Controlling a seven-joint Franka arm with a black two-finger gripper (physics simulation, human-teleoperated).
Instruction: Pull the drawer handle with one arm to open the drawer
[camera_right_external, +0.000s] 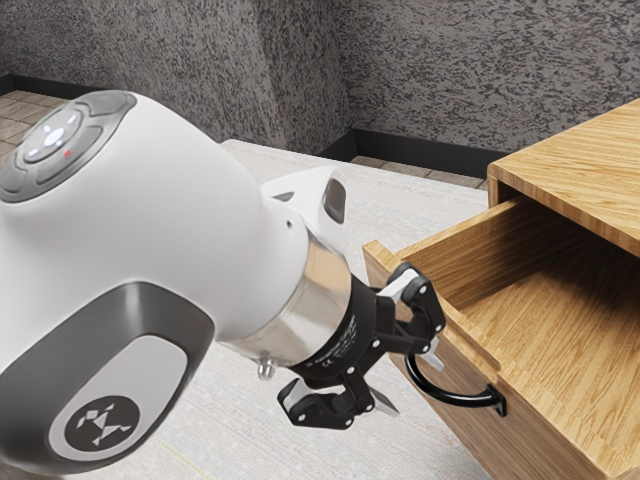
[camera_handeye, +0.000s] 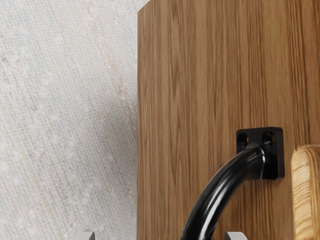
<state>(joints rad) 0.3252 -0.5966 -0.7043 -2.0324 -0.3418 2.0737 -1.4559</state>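
Note:
A light wooden drawer (camera_right_external: 455, 265) stands pulled well out of its cabinet (camera_right_external: 590, 170), and its inside looks empty. On the drawer front (camera_handeye: 200, 90) is a black curved handle (camera_right_external: 455, 398), bolted through a square plate (camera_handeye: 260, 145). My black gripper (camera_right_external: 412, 384) is at the handle's far end, open, with the bar passing between its fingers. In the wrist view the handle (camera_handeye: 220, 190) runs down between the two grey fingertips (camera_handeye: 84, 235), which stand far wider apart than the bar is thick.
The cabinet sits on a pale woven tabletop (camera_right_external: 420, 195) with dark speckled walls (camera_right_external: 450, 60) behind. The arm's large white body (camera_right_external: 130, 270) takes up the exterior view's left. Open tabletop lies beside the drawer front (camera_handeye: 65, 115).

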